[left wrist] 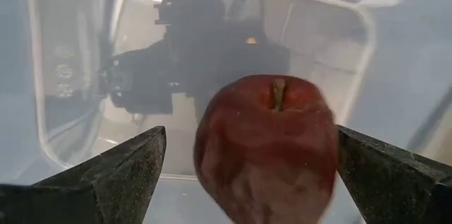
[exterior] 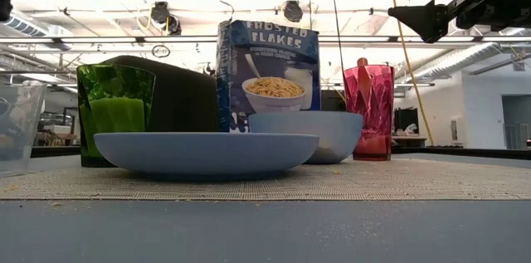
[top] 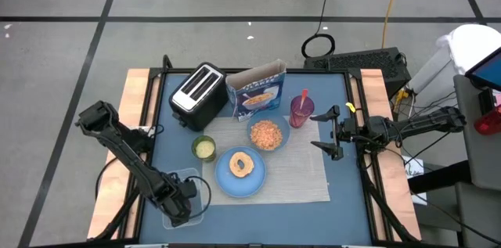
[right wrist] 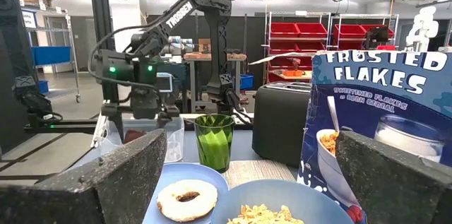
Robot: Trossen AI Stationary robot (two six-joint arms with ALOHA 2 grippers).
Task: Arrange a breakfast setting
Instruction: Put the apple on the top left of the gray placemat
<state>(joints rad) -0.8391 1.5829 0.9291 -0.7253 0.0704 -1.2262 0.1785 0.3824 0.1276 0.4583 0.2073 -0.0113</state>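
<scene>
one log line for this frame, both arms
left gripper: open, around apple in clear tub | right gripper: open, raised beside cup | plate: bagel on it

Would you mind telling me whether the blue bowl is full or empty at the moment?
Partly full. The high view shows the blue bowl on the placemat holding orange-tan cereal flakes across its inside; the right wrist view shows flakes too.

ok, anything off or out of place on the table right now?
Mostly tidy. The apple sits in a clear container off the placemat, with the open left gripper around it. Crumbs dot the table in front of the mat. The cereal box has its top flap open.
</scene>
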